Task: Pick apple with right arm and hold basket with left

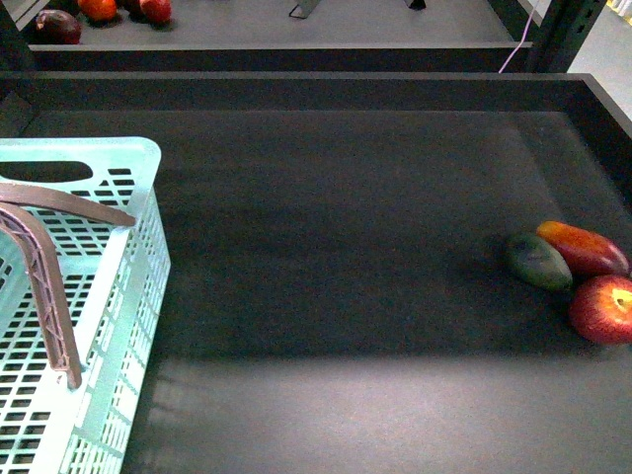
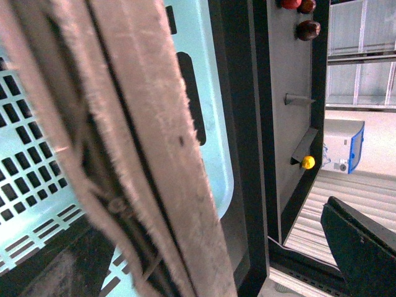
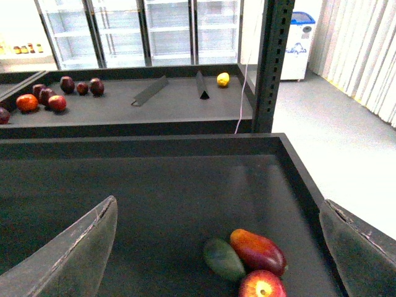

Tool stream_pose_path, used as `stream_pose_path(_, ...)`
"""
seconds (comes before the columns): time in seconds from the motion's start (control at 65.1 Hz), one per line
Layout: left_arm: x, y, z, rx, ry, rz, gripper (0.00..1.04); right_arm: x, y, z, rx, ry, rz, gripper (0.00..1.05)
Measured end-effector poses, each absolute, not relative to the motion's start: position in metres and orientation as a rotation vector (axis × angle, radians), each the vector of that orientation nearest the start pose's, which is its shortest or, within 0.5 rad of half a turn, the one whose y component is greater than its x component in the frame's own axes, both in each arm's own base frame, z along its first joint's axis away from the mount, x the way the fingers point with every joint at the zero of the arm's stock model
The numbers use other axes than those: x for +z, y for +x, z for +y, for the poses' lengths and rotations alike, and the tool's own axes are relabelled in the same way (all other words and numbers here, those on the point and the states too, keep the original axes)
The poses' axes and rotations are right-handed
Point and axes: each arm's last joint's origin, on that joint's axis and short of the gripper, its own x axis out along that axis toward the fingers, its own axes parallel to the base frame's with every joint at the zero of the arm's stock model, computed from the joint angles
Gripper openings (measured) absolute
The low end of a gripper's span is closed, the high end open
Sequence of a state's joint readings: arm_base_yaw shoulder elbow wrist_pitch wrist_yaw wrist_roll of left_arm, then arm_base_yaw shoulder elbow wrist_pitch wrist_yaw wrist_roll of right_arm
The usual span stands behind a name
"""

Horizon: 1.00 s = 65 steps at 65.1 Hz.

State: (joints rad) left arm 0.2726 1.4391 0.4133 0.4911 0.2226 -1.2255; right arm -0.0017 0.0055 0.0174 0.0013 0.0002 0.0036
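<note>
The pale mint-green basket (image 1: 109,286) stands at the left of the dark bin, its brown-grey ribbed handle (image 1: 44,286) raised over it. In the left wrist view the handle (image 2: 142,136) fills the frame very close, across the basket rim (image 2: 198,93). My left gripper (image 2: 210,266) is open with the handle between its jaws; both dark fingers show. The red apple (image 1: 604,308) lies at the far right of the bin. My right gripper (image 3: 219,210) is open and above and on the near side of the apple (image 3: 262,285), not touching it. Neither gripper shows in the front view.
A red-orange mango (image 1: 583,247) and a dark green oval fruit (image 1: 539,261) lie against the apple. The bin's back wall (image 1: 296,89) and right wall (image 1: 612,128) are raised. A farther shelf holds several fruits (image 1: 99,10) and a yellow one (image 3: 223,79).
</note>
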Motion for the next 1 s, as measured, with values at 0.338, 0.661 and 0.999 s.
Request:
stream_pose_path(0.338, 0.129, 0.267, 0.054, 0.409, -1.316, 0.468, 0.79, 0.169, 0.097, 0.000, -0.002, 0.004, -0.013, 0.96)
stream_pose_path(0.661, 0.129, 0.268, 0.050, 0.427, -1.334, 0.502, 0.17, 0.169, 0.097, 0.000, -0.002, 0.004, -0.013, 0.96)
stream_pose_path(0.999, 0.151, 0.257, 0.048, 0.366, -1.280, 0.508, 0.15, 0.169, 0.097, 0.000, -0.002, 0.004, -0.013, 0.96)
